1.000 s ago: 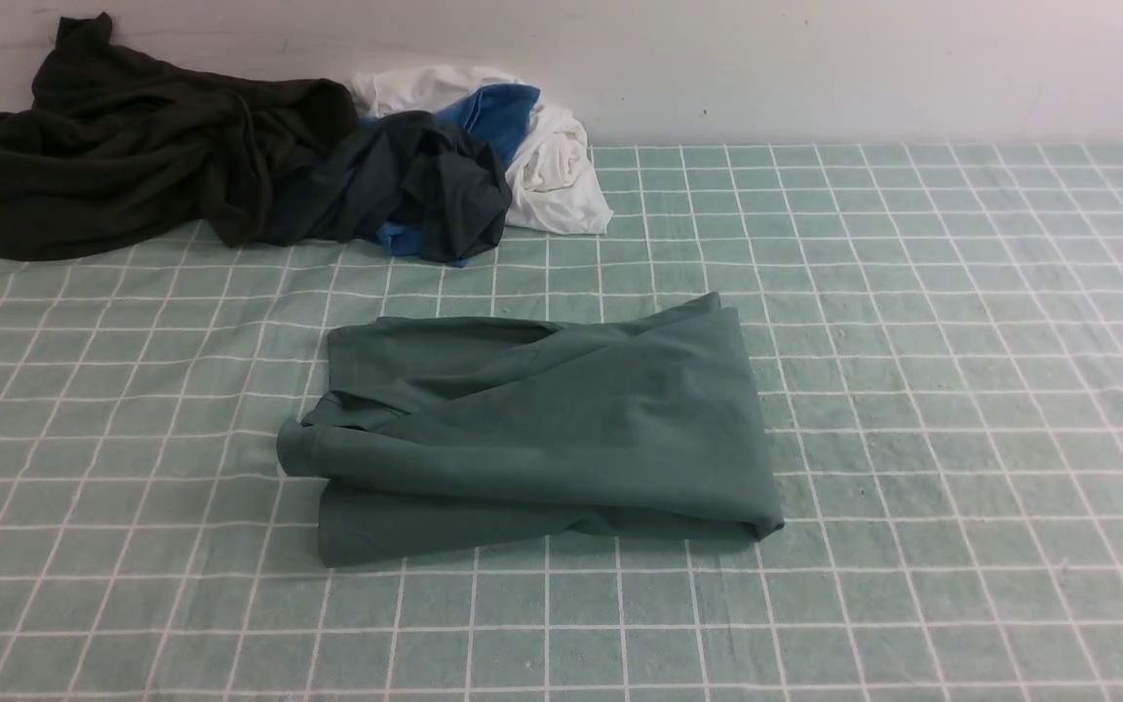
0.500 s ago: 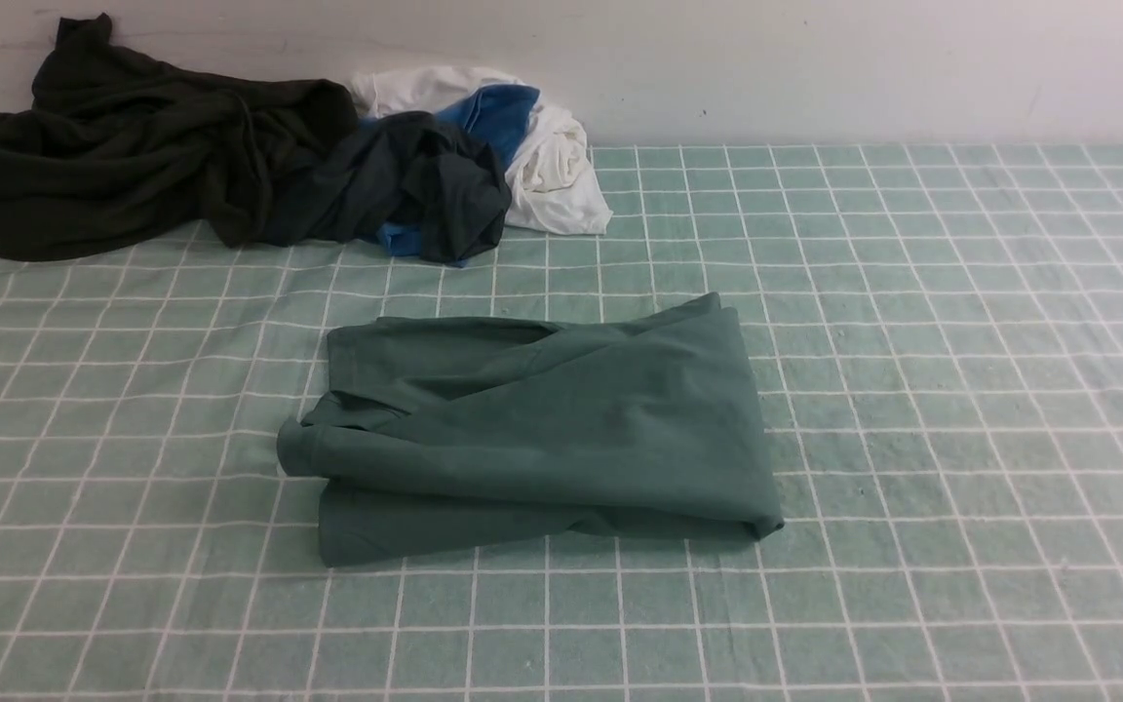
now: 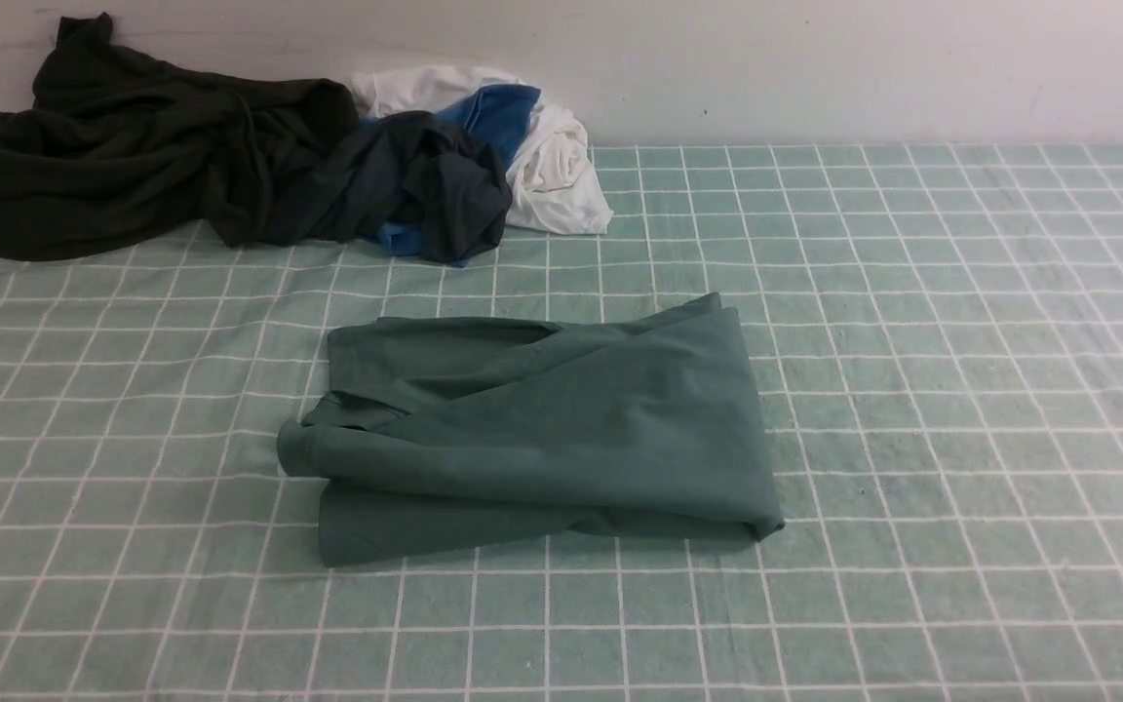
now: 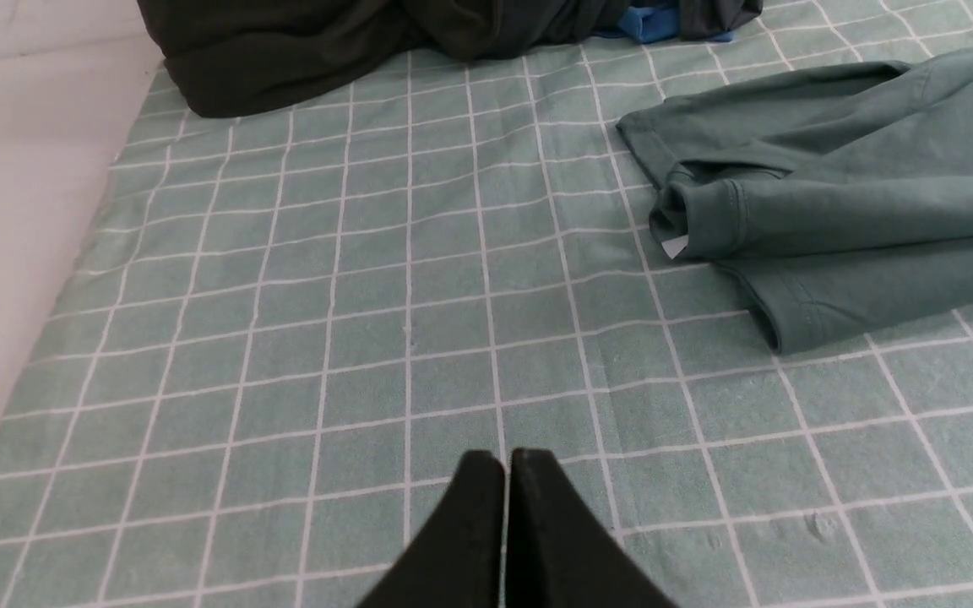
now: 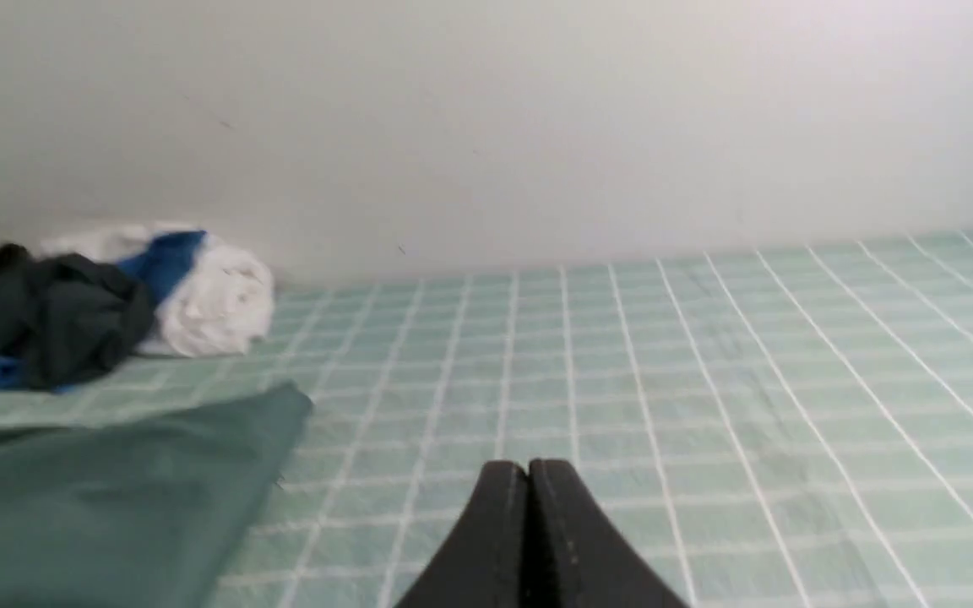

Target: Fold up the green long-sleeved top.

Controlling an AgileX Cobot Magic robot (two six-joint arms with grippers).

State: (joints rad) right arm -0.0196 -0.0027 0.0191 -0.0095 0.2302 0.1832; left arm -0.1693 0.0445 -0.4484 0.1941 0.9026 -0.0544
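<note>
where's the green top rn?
Front view: the green long-sleeved top lies folded mid-table on the checked cloth, nearer than the clothes pile at the far left.

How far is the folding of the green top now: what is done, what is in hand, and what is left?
Done: the green long-sleeved top lies in a compact folded bundle on the checked cloth, apart from the clothes pile at the wall. In hand: nothing; the left gripper and right gripper are shut, empty and off the top. Left: probably nothing, or only tidying the uneven edges.

Green long-sleeved top (image 3: 532,429), folded into a compact stack (edges uneven), lying mid-table
</note>
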